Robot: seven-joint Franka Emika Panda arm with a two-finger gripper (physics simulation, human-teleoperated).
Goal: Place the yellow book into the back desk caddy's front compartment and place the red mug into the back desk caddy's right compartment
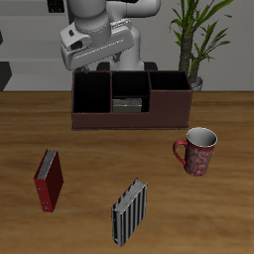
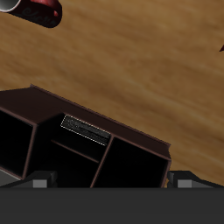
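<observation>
So the tabletop carries the back desk caddy, with the yellow book already standing in its front compartment. The red mug stands apart, nearer the front edge. The gripper hovers above the caddy; fingers spread, empty. Next, I judge: reach for the mug

Wooden table bearing: back desk caddy at 12 o'clock; red mug at 3 o'clock; dark red book at 8 o'clock; striped book at 6 o'clock.
</observation>
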